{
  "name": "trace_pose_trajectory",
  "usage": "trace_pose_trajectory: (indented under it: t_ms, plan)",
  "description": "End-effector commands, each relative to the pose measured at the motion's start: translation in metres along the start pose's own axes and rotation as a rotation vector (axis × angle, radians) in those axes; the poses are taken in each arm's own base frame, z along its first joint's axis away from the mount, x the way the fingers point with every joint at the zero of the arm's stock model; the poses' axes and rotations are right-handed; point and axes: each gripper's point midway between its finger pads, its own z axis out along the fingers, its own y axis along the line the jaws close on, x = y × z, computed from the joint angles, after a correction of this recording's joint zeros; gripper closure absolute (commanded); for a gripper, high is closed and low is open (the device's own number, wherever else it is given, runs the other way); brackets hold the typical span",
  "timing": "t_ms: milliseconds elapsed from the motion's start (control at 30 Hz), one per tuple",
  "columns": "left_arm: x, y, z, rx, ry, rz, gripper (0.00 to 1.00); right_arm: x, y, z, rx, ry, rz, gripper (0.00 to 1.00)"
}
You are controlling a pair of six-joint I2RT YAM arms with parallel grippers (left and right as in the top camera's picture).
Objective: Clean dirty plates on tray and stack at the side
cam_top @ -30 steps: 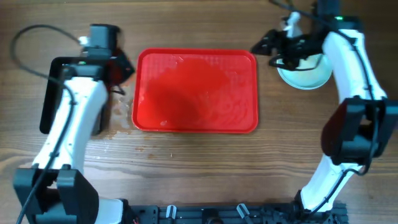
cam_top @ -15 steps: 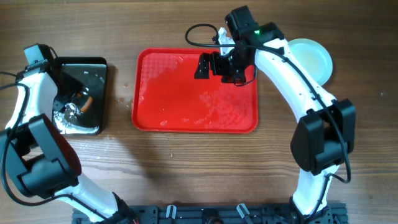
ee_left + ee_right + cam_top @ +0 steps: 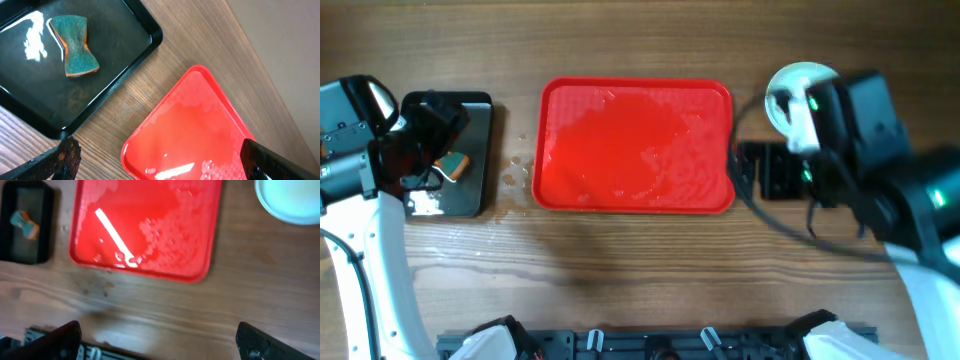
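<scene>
**First:** Overhead view, starting from the near edge. What comes first?

**Second:** Grained wood of the table (image 3: pixel 620 270). Then the red tray (image 3: pixel 620 140), its long axis running left to right. It is glossy plastic, beaded with water and bare of dishes.

**First:** And the plates (image 3: pixel 782 85)?

**Second:** Just past the tray's far right corner, off it. They are pale, round and rimmed, but their number cannot be told. The right gripper (image 3: pixel 157 330) is nearer, jaws spread and empty. The left gripper (image 3: pixel 159 152), likewise spread and empty, hangs by the black tray (image 3: pixel 120 45), which holds a teal-and-orange sponge (image 3: pixel 75 52).

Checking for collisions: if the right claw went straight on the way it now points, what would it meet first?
Likely the wooden table, just beside the red tray, though depth is unclear.
</scene>
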Motion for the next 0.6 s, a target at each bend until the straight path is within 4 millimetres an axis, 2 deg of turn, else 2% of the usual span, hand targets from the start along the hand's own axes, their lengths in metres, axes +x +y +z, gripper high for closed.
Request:
trace_pose_trajectory:
  t_ms: [0,233,367,467,567]
  plan:
    - [0.002,-0.003,0.000,0.014,0.011,0.007,0.00,0.017,-0.015,0.000,0.047,-0.010,0.025,0.00]
    - [0.002,-0.003,0.000,0.014,0.011,0.007,0.00,0.015,-0.014,0.007,0.050,0.005,0.066,0.00]
    - [0.002,-0.003,0.000,0.014,0.011,0.007,0.00,0.016,-0.018,0.013,0.078,0.037,0.025,0.00]
    - [0.002,-0.003,0.000,0.013,0.011,0.007,0.00,0.000,-0.016,0.009,0.039,-0.096,-0.120,0.00]
    - [0.002,-0.003,0.000,0.014,0.011,0.007,0.00,-0.006,-0.022,0.014,0.001,-0.277,-0.162,0.00]
